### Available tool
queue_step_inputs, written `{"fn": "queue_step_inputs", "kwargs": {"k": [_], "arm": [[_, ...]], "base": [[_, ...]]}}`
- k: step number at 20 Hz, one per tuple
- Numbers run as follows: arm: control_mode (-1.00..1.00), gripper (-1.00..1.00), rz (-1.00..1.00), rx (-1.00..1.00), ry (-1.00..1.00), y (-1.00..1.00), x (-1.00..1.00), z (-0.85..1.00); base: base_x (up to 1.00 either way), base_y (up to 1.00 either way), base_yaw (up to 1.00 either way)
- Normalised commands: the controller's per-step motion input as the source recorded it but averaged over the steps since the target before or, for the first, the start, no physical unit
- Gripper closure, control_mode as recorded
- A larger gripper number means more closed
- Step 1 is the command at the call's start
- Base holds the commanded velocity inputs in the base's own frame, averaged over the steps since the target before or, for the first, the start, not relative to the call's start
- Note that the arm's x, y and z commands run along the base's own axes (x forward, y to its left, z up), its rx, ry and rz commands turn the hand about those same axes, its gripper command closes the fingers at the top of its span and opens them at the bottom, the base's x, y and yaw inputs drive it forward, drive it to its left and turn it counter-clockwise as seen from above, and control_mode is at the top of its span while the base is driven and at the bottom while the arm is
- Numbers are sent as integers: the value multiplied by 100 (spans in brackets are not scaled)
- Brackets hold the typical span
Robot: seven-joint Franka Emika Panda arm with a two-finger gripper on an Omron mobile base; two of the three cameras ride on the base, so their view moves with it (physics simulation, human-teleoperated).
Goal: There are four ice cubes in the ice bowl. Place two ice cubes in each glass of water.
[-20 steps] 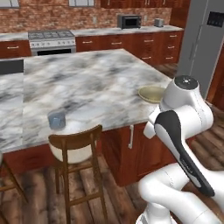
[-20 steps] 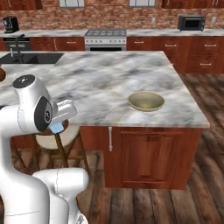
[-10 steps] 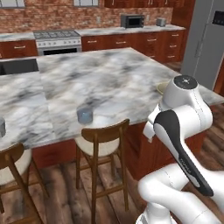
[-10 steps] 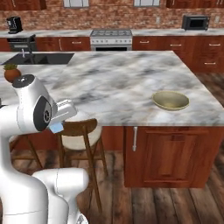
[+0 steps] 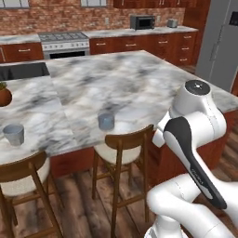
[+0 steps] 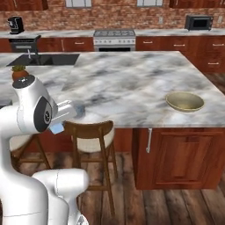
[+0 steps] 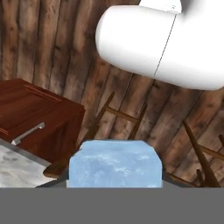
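The claw (image 7: 114, 181) is pinching a pale blue ice cube (image 7: 114, 163) between its nearly closed fingers, and in the hand view the cube is sitting low and centre, with wooden floor planks and chair legs beyond it. In the right base view the same cube (image 6: 56, 128) is showing as a small blue block tucked under the arm's white wrist, held off the edge of the counter, above the stool rather than over the marble.

Moving outward, the nearer glass of water (image 5: 106, 121) is standing close to the counter's front edge, just above a wooden stool (image 5: 122, 148). The second glass (image 5: 14, 134) is standing well to its left, also near the front edge. A potted plant (image 5: 3, 94) is sitting further back on the left.

The ice bowl (image 6: 184, 101) is resting on the far right end of the marble island (image 6: 132, 83), well apart from the claw.

Compared with a second ago, the whole scene is sliding: the base is driving leftward along the island, so the bowl is drifting away to the right while the glasses are coming closer. This suggests the cube is being carried towards a glass, with the drop not yet made.
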Motion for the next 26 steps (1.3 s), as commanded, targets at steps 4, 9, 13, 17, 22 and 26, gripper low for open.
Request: {"fn": "queue_step_inputs", "kwargs": {"k": [4, 9, 13, 17, 22, 26], "arm": [[100, 100, 0, 0, 0, 0, 0, 0], [100, 100, 0, 0, 0, 0, 0, 0], [100, 100, 0, 0, 0, 0, 0, 0], [100, 100, 0, 0, 0, 0, 0, 0], [100, 100, 0, 0, 0, 0, 0, 0], [100, 100, 0, 0, 0, 0, 0, 0]], "base": [[31, 64, -1], [34, 65, 0], [35, 70, 0], [35, 67, 0], [36, 56, 0], [46, 21, 0]]}}
